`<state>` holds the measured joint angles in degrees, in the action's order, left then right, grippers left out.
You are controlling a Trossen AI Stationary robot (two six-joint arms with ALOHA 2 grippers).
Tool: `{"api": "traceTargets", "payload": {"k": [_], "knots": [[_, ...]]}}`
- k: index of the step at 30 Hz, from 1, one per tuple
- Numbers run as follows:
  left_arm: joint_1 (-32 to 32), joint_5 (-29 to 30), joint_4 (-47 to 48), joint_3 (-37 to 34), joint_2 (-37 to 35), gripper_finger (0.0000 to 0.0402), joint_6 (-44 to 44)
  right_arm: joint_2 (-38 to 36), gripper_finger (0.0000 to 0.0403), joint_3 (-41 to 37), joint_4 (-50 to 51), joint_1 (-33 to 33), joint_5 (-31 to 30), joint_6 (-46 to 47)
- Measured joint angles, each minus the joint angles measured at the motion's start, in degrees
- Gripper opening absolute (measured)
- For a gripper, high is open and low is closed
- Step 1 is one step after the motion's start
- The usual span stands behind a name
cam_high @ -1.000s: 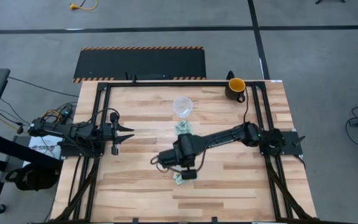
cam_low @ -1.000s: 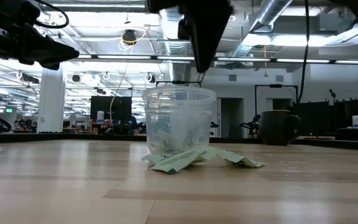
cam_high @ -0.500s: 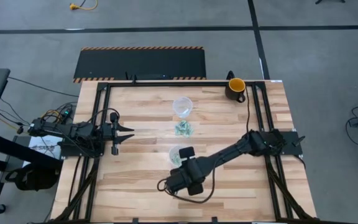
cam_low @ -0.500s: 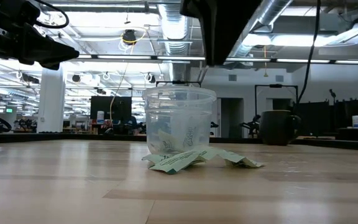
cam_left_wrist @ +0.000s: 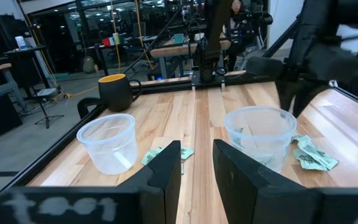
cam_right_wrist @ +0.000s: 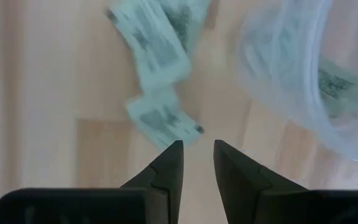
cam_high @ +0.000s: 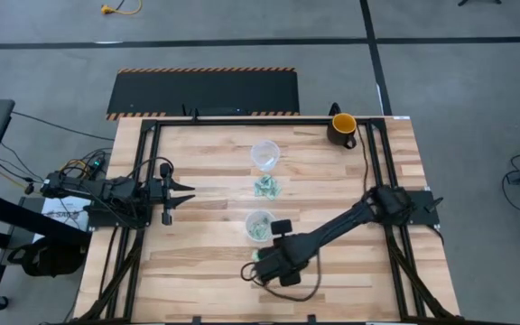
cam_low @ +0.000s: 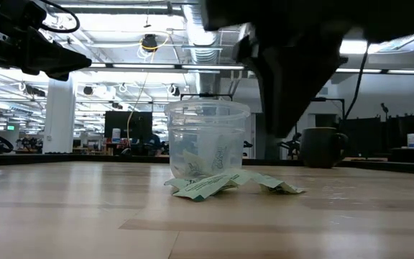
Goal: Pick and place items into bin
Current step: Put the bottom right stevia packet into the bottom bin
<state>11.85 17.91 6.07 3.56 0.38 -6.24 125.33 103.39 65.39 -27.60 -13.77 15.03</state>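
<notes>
The packets (cam_right_wrist: 157,46) are small, pale green and slightly glossy, with dark print too blurred to read. One cluster (cam_high: 265,187) lies between the two clear cups; more sit inside the near cup (cam_high: 259,225) and beside it on the table (cam_high: 206,271). The right gripper (cam_right_wrist: 196,149) hangs over loose packets beside that cup, its fingers a narrow gap apart and holding nothing; a second ago it was farther up the table. The left gripper (cam_left_wrist: 196,158) waits at the left edge, narrowly parted, empty. A mug (cam_high: 342,127) stands at the far right.
</notes>
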Motion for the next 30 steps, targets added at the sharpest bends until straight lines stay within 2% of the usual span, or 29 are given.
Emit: {"api": "traceTargets", "payload": {"k": [5,9,12,15,19,30], "knots": [[0.0,0.0,0.0,0.0,0.0,0.0084,0.0,-8.8,0.0081,-14.0,-13.1,-1.0,-0.4,1.9],[0.0,0.0,0.0,0.0,0.0,0.0084,0.0,-14.8,0.0081,-26.4,-28.3,-1.3,-0.9,2.0],[0.0,0.0,0.0,0.0,0.0,0.0084,0.0,-17.3,0.0081,-34.3,-36.6,-1.2,-1.2,3.1],[0.0,0.0,0.0,0.0,0.0,0.0084,0.0,-18.6,0.0081,-39.5,-40.8,-0.6,-1.4,5.5],[0.0,0.0,0.0,0.0,0.0,0.0084,0.0,-18.9,0.0081,-41.9,-44.5,0.0,-1.4,6.0],[0.0,0.0,0.0,0.0,0.0,0.0084,0.0,-18.3,0.0081,-42.0,-48.7,-0.2,0.4,4.2]]}}
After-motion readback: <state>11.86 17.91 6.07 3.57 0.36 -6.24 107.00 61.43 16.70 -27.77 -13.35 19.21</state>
